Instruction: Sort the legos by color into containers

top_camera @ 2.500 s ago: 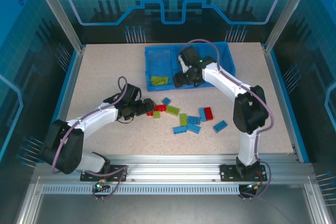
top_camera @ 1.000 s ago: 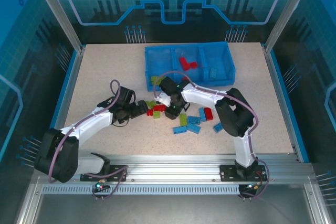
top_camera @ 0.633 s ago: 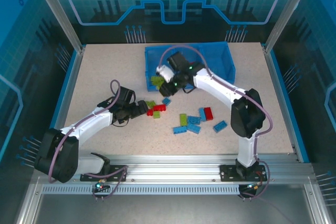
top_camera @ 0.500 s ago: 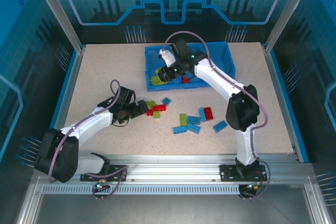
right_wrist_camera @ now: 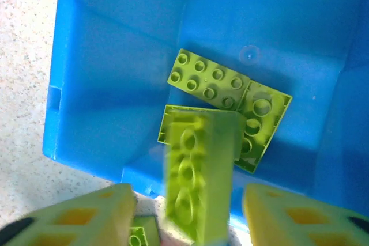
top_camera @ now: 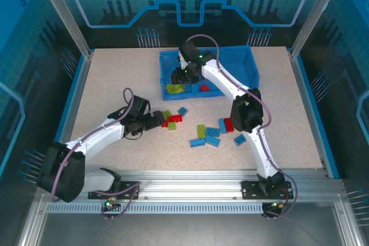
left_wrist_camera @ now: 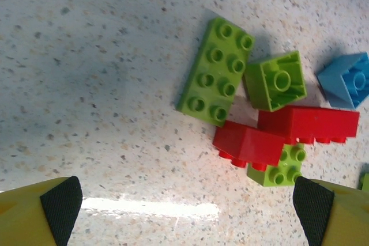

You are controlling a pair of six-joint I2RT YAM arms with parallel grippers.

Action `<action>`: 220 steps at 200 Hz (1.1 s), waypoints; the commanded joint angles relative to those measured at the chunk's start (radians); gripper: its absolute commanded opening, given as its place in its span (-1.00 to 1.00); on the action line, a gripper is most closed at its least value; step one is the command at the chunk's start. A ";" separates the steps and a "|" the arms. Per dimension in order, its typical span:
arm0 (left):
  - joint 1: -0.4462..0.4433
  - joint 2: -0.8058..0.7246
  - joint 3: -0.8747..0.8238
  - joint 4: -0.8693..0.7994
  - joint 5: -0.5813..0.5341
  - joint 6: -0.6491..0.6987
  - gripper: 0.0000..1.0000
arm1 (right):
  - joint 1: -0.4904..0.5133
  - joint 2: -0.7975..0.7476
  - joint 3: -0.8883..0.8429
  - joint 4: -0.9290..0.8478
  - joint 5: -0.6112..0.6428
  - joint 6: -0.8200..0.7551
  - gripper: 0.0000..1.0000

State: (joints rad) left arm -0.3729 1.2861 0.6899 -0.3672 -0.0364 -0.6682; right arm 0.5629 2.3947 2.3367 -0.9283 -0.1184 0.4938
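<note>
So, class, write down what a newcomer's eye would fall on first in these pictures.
A blurred lime green brick hangs loose inside the open right hand, above the blue tray's left compartment, where other green bricks already lie. On the speckled table, a tight cluster of red and green bricks sits just ahead of the wide-open left hand.

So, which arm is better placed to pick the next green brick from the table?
Left. The left gripper, open, hovers near the long green brick on the table. The right gripper is over the tray's left compartment, with another green brick between its fingers.
</note>
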 commanded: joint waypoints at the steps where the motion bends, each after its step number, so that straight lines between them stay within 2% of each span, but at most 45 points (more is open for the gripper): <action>1: -0.062 -0.030 0.009 0.021 0.018 0.074 0.97 | -0.008 0.007 0.033 -0.021 -0.004 0.040 0.31; 24: -0.172 -0.040 0.028 0.049 0.031 0.217 0.97 | -0.006 -0.025 0.020 -0.018 -0.035 0.025 0.44; 48: -0.289 -0.030 0.059 0.057 0.054 0.415 0.97 | -0.001 -0.132 -0.073 0.051 -0.118 0.011 0.52; 61: -0.315 -0.001 0.085 0.040 0.061 0.478 0.98 | 0.003 -0.191 -0.128 0.080 -0.147 0.005 0.61; 76: -0.327 0.038 0.114 0.025 0.079 0.532 0.97 | 0.004 -0.257 -0.184 0.091 -0.148 -0.003 0.64; 109: -0.400 0.133 0.186 0.003 0.078 0.658 0.96 | -0.027 -0.427 -0.368 0.146 -0.067 -0.012 0.67; 151: -0.474 0.275 0.287 -0.016 0.068 0.758 0.84 | -0.178 -0.620 -0.625 0.181 0.083 -0.017 0.70; 178: -0.504 0.337 0.331 -0.023 0.107 0.812 0.75 | -0.303 -0.668 -0.715 0.131 0.093 -0.034 0.69; 220: -0.521 0.381 0.343 -0.036 0.178 0.852 0.61 | -0.433 -0.768 -0.867 0.131 0.107 -0.056 0.69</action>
State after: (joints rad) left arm -0.8867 1.6493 1.0077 -0.3645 0.0681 0.1291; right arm 0.1768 1.7134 1.5295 -0.7765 -0.0246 0.4629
